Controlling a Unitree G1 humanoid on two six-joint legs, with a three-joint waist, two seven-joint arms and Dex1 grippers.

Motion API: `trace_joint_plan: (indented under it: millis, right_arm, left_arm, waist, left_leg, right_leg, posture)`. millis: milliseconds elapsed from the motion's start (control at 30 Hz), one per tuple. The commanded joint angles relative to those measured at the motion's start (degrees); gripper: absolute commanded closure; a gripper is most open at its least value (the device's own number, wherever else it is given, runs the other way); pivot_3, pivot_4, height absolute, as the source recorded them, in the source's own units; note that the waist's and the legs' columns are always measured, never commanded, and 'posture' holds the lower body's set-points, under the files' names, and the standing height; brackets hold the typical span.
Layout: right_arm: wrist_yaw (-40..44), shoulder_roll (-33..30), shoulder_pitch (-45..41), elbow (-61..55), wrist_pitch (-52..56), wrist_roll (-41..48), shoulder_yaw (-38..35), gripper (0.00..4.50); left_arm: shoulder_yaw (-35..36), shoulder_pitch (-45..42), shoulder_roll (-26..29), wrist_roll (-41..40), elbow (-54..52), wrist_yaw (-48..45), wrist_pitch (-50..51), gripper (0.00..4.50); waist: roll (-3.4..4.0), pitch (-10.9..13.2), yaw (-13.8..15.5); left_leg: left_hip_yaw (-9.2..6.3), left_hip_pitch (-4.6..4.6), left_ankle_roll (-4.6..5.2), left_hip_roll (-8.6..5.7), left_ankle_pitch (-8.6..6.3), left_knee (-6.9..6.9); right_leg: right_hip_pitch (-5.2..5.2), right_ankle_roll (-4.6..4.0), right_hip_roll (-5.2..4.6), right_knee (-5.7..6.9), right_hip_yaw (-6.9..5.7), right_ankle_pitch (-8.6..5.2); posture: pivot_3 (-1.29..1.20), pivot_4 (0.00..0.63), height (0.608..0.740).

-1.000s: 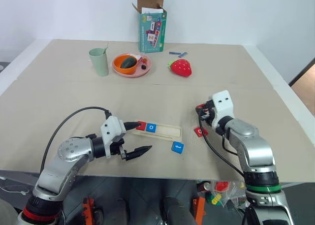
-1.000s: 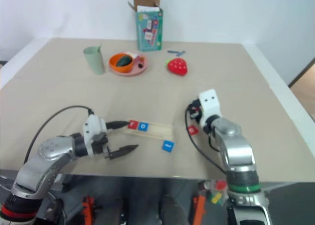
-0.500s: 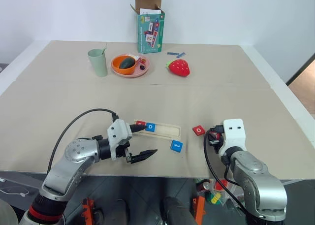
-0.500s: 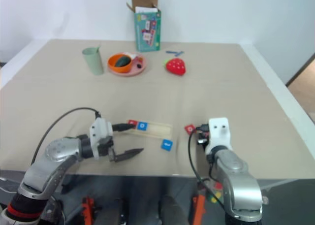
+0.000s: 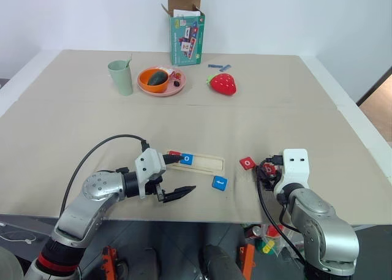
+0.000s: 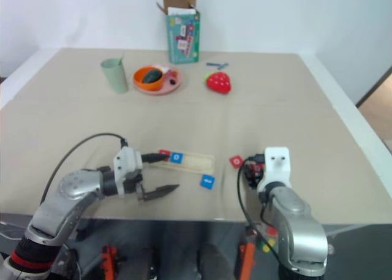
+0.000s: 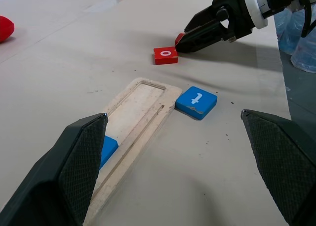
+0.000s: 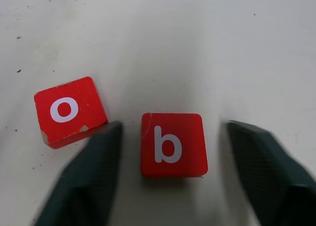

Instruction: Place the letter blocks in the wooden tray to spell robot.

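The wooden tray (image 5: pixel 205 164) lies near the table's front edge. A red letter block (image 5: pixel 174 153) and a blue "o" block (image 5: pixel 187 159) sit at its left end. A blue "t" block (image 5: pixel 220 182) lies on the table just off the tray's right end. Further right are a red "o" block (image 8: pixel 70 111) and a red "b" block (image 8: pixel 172 144), side by side on the table. My right gripper (image 8: pixel 174 129) is open, and the "b" block lies between its fingers. At the tray's left end, my left gripper (image 5: pixel 188 173) is open and empty, with one finger over the red block.
At the back of the table stand a green cup (image 5: pixel 121 76), an orange-pink plate (image 5: pixel 177 89) holding an orange bowl, a red strawberry toy (image 5: pixel 224 84) and an open cardboard box (image 5: pixel 188 27). Small blue pieces (image 5: pixel 220 66) lie beside the box. Both hands are close to the table's front edge.
My right hand drew back toward the front edge with something red in its grip. It then opened, and the red "b" block now lies on the table beside the red "o". The left gripper moved a little to the right.
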Motion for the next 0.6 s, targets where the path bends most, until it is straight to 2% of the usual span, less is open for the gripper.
trace_joint_plan:
  millis: [33, 233, 367, 467, 600]
  right_arm:
    - [4.5, -6.0, -4.1, -2.4, 1.8, 2.7, -3.1, 0.04]
    - [22.5, -26.5, -9.6, 5.6, 0.5, 11.4, -4.6, 0.04]
    - [39.2, -38.7, -10.0, 15.4, -16.3, 11.2, 3.4, 0.04]
    - [50.2, -43.4, -12.2, 25.1, -32.3, 7.8, 10.7, 0.04]
    - [58.6, -43.5, -16.6, 36.9, -46.1, 4.9, 16.1, 0.04]
  left_arm:
    - [-0.3, -0.5, 0.5, 0.1, -1.5, -0.8, -1.4, 0.00]
    - [-1.5, -1.6, 0.3, 1.0, -0.9, -1.9, -2.5, 0.00]
    - [-2.3, -2.7, -0.4, 1.5, 0.2, -2.2, -3.3, 0.00]
    - [-3.0, -3.0, -1.0, 1.7, 0.5, -2.2, -3.8, 0.00]
    - [-3.4, -2.9, -1.4, 1.6, 0.3, -2.2, -4.1, 0.00]
  waist:
    - [0.00, 0.0, -0.1]
    - [-0.04, 0.0, -0.1]
    - [-0.03, 0.0, 0.0]
    - [-0.04, 0.0, -0.1]
    - [-0.01, 0.1, -0.2]
  left_leg:
    - [0.02, 0.00, 0.00, -0.01, 0.00, 0.02]
    - [0.02, -0.03, 0.01, -0.04, 0.00, 0.03]
    - [0.01, -0.05, 0.10, -0.04, -0.05, -0.10]
    - [0.03, -0.05, 0.28, -0.01, -0.16, -0.15]
    - [0.05, -0.08, 0.31, -0.02, -0.19, -0.15]
  right_leg:
    - [0.01, 0.00, -0.01, 0.00, 0.02, 0.00]
    - [0.14, 0.01, -0.06, -0.30, -0.02, 0.01]
    - [0.15, 0.02, -0.03, -0.45, -0.05, 0.01]
    - [0.16, 0.09, 0.00, -0.59, -0.06, 0.03]
    - [0.16, 0.46, -0.01, -0.65, -0.04, 0.24]
  posture:
    - [0.00, 0.150, 0.740]
    - [0.00, 0.150, 0.740]
    - [0.00, 0.150, 0.740]
    - [0.00, 0.150, 0.740]
    - [0.00, 0.150, 0.740]
